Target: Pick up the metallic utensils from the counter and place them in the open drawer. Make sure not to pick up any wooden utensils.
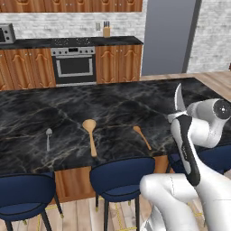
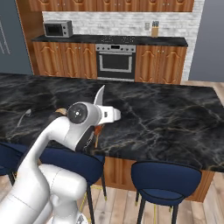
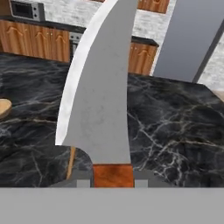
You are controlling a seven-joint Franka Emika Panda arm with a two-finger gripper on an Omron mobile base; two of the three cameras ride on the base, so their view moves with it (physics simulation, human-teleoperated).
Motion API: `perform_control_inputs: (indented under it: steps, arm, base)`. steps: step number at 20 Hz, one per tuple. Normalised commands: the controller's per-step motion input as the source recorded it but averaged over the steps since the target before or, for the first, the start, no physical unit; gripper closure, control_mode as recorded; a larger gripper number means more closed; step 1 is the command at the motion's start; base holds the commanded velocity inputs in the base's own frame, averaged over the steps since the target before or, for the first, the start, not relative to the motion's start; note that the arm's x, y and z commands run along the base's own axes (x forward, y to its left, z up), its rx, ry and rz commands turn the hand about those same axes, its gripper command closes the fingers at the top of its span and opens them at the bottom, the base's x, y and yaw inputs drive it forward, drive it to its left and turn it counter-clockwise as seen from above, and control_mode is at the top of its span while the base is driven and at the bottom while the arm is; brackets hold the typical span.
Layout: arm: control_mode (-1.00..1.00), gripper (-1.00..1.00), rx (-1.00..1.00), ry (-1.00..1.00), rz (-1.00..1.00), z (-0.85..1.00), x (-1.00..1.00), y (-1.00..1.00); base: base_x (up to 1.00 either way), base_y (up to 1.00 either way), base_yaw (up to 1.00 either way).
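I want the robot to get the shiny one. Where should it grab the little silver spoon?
Probably the slim handle, about halfway along, coming straight down from above with a finger on each side. The silver spoon lies flat on the counter with bare marble around it, so nothing blocks a grip from the top.

Your knife (image 3: pixel 103 87), grey blade on a reddish handle, stands point-up at 12 o'clock; at 9 o'clock on the black marble table (image 1: pixel 117 101) lies a wooden spoon, a small silver spoon (image 1: pixel 48 137) and another wooden spoon (image 1: pixel 90 133) beside it
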Motion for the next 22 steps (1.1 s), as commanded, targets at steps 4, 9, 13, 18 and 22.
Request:
perform_control_inputs:
  steps: [4,9,13,18,22]
  arm:
    - [-1.0,1.0,0.0,-0.12,0.0,1.0,-0.84,0.06]
    - [-1.0,1.0,0.0,-0.08,-0.01,0.99,-0.93,0.02]
    - [1.0,1.0,0.0,0.0,0.0,0.0,0.0,0.0]
    - [1.0,1.0,0.0,0.0,0.0,0.0,0.0,0.0]
    - [1.0,1.0,0.0,0.0,0.0,0.0,0.0,0.0]
  base:
    - [0.0,0.0,0.0]
    - [0.0,0.0,0.0]
    - [-0.74,-0.57,-0.15]
    - [-0.86,-0.86,-0.36]
    - [-0.18,-0.87,-0.62]
